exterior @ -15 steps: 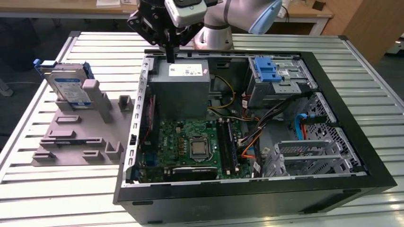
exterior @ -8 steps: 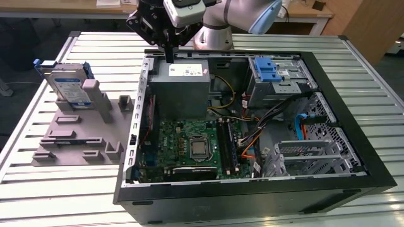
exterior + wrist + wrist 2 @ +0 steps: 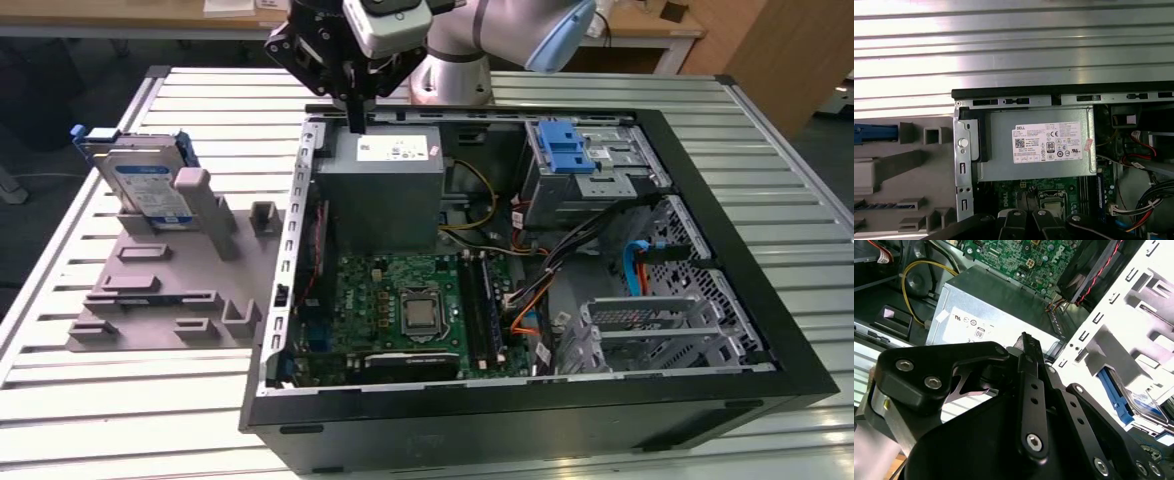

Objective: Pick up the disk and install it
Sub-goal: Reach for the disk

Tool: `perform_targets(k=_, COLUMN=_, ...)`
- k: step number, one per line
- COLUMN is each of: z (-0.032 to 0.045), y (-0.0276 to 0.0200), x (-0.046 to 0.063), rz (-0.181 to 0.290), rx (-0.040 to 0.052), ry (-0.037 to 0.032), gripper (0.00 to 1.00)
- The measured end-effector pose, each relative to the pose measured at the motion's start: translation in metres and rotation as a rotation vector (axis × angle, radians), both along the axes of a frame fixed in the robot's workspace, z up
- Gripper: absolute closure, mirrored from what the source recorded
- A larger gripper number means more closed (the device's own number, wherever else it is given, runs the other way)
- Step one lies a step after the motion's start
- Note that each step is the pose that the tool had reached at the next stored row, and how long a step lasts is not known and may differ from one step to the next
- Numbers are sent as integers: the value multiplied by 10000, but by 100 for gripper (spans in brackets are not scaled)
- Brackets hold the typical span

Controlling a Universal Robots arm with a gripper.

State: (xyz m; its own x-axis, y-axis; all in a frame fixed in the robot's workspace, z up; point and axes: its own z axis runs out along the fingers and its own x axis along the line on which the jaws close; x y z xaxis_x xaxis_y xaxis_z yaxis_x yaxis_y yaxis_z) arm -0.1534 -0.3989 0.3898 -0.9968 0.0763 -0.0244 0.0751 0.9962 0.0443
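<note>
At the PC case's (image 3: 534, 425) 12 o'clock edge in exterior view, tool (image 3: 358, 124) hangs over PSU (image 3: 380, 190), clenched, empty. Disk (image 3: 142, 183) stands upright in grey fixture (image 3: 154, 310) on desk (image 3: 94, 410), at case's 9 o'clock, well apart from tool.

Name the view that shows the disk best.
The exterior view: the disk stands upright in the grey holder, label facing the camera. The first wrist view catches a blue bracket end; the second wrist view a partial glimpse behind bright metal.

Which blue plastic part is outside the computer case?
The bracket of the disk, standing on the grey fixture at the exterior view's left; the blue latch sits inside the case.
</note>
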Motion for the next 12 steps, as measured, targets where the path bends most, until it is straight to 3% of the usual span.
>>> perform_targets(k=12, z=-1, y=0, x=-46, rz=0, rx=0, ry=1, gripper=89)
